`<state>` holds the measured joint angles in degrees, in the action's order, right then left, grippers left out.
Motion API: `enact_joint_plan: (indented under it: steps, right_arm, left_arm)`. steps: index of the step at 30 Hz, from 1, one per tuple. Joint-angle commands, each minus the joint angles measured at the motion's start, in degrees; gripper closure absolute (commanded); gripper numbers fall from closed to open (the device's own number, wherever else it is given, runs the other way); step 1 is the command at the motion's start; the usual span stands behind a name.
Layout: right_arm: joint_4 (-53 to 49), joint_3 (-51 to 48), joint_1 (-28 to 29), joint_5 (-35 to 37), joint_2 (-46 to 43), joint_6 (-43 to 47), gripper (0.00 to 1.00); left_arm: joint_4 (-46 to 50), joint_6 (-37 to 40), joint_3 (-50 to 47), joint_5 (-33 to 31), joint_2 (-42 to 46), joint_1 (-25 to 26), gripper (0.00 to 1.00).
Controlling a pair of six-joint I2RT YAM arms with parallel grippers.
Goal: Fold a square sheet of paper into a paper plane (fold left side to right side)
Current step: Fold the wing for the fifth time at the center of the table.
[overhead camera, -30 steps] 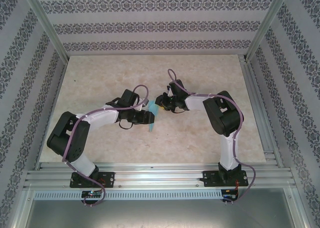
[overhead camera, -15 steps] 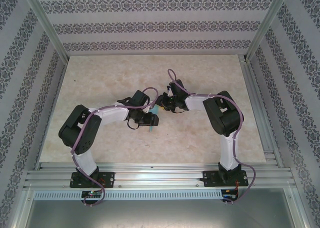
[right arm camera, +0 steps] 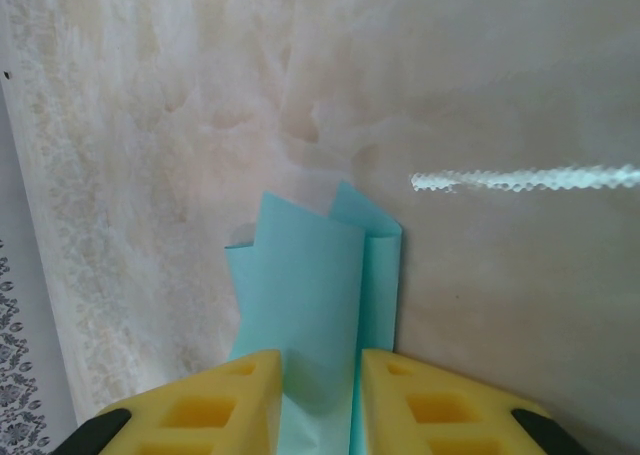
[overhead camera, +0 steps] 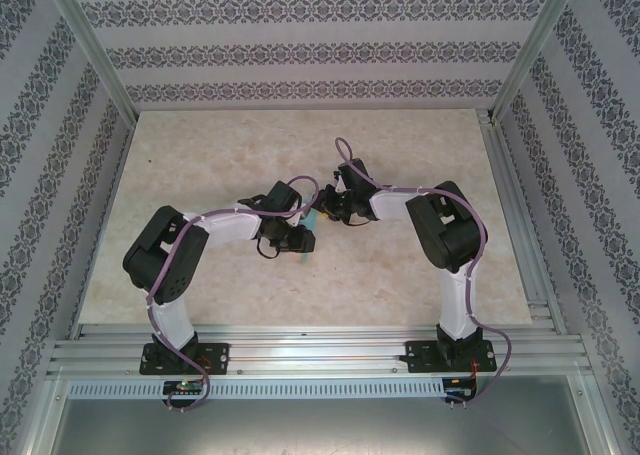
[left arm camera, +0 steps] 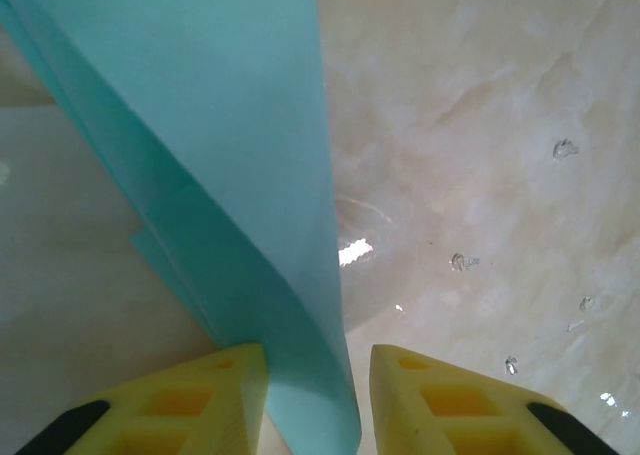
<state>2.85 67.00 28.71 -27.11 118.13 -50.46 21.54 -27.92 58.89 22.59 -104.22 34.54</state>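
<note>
Your right pincer (right arm camera: 320, 365) grips the light-blue paper plane (right arm camera: 310, 275); your left pincer (left arm camera: 318, 360) straddles it, clamped or not you cannot tell.

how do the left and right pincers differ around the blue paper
Left pincer: a sliver of table shows between the blue paper and one finger; right pincer: paper fills the gap. Beyond the left pincer it is a long smooth panel; beyond the right pincer, short layered flaps. Both have yellow fingers.
</note>
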Motion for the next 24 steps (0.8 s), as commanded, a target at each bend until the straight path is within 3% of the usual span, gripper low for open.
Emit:
enact_joint_plan:
  steps: [1, 8, 24]
  right_arm:
    - [-1.51, -0.7, -0.14, 1.03, 2.55, 1.41, 0.73]
    - [-1.46, -0.65, -0.14, 1.01, 2.72, 1.39, 0.73]
    - [-1.46, -0.72, -0.14, 1.01, 3.25, 1.42, 0.72]
  left_arm:
    - [1.06, -0.04, 0.24, -1.28, -1.73, 0.9, 0.7]
    - [-0.25, -0.7, -1.13, -0.46, -1.08, 0.93, 0.81]
    - [-5.04, -2.68, -3.93, 3.78, 1.01, -0.84, 0.93]
